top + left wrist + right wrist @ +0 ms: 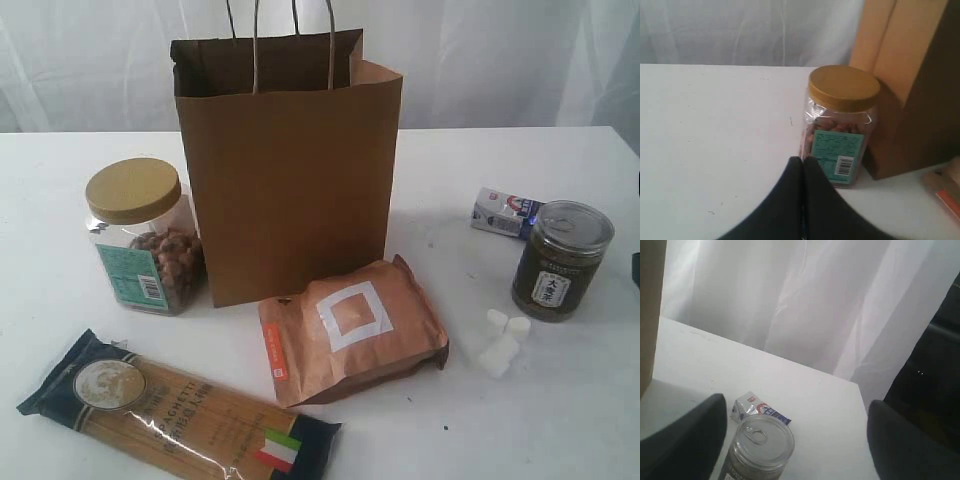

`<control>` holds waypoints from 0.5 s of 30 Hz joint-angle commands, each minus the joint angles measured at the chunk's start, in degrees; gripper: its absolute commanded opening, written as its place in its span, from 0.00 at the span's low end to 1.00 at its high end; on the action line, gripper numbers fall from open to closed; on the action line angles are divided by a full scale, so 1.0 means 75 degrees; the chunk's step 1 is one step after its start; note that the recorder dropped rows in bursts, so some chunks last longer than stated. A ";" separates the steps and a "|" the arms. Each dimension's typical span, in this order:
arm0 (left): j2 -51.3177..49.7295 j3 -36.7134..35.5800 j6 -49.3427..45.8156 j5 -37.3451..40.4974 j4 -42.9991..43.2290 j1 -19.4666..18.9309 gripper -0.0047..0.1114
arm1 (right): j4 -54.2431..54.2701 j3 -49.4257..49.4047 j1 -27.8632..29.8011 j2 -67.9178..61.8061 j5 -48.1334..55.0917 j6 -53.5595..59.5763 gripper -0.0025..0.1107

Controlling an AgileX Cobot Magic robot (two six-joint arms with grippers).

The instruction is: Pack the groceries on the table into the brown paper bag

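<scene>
The brown paper bag [290,170] stands upright and open-topped at the middle back of the table [60,300]. Left of it is the tan-lidded nut jar [140,235], and my left gripper [801,159] hangs shut and empty well back from that jar [840,125]. The spaghetti packet [180,410] lies at the front left, with the copper pouch [350,330] flat in front of the bag. At the right stand the dark silver-lidded jar [562,260], the small carton [505,212] and the marshmallows [503,340]. My right gripper [797,405] hovers open well back from the dark jar [760,450] and carton [757,409].
White curtains [480,60] hang behind the table's far edge. The bag's side wall [910,75] rises right beside the nut jar. A dark shape [935,365] stands past the table's corner in the right wrist view.
</scene>
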State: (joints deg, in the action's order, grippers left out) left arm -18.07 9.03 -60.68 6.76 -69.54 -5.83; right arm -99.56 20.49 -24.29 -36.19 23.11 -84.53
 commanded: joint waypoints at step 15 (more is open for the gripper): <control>0.0060 -0.0069 0.0073 0.0352 -0.0060 0.0059 0.04 | -0.0052 0.0010 0.0049 0.0126 0.1348 0.3461 0.65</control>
State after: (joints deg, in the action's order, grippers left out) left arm -17.99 8.76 -60.55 8.74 -69.32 -5.83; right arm -99.56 20.49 -24.29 -36.10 29.07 -56.91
